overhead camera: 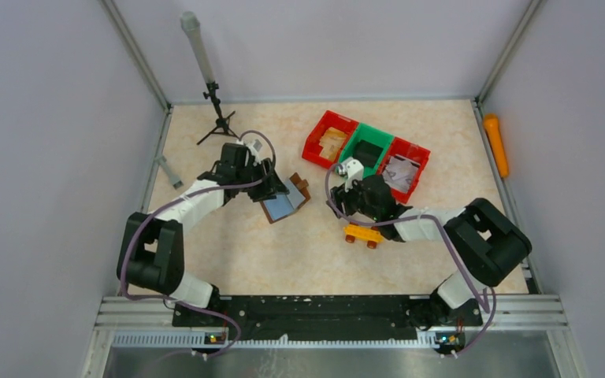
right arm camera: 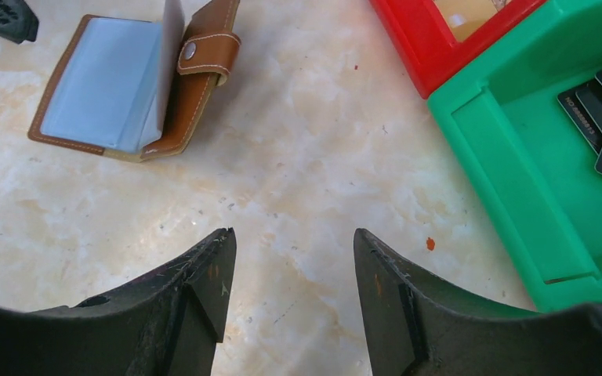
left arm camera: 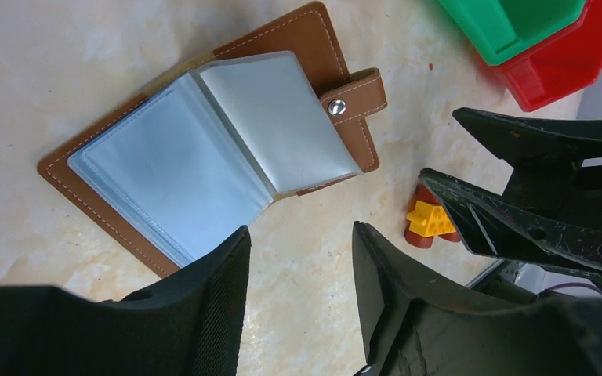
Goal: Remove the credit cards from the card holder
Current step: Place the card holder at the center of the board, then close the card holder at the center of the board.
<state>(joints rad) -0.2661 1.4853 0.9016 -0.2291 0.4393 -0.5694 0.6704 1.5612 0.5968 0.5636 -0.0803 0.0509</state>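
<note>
left wrist: open card holder (left arm camera: 165,164) slants up-right; left gripper (left arm camera: 298,235), right gripper (right arm camera: 294,239) spread.

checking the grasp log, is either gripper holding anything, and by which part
Nothing is held. The left gripper and right gripper are both open, only tabletop showing in their gaps; the card holder lies open on it.

text: none legible | black card (right arm camera: 588,117) in green bin (right arm camera: 517,180): pale print, too small to read
</note>
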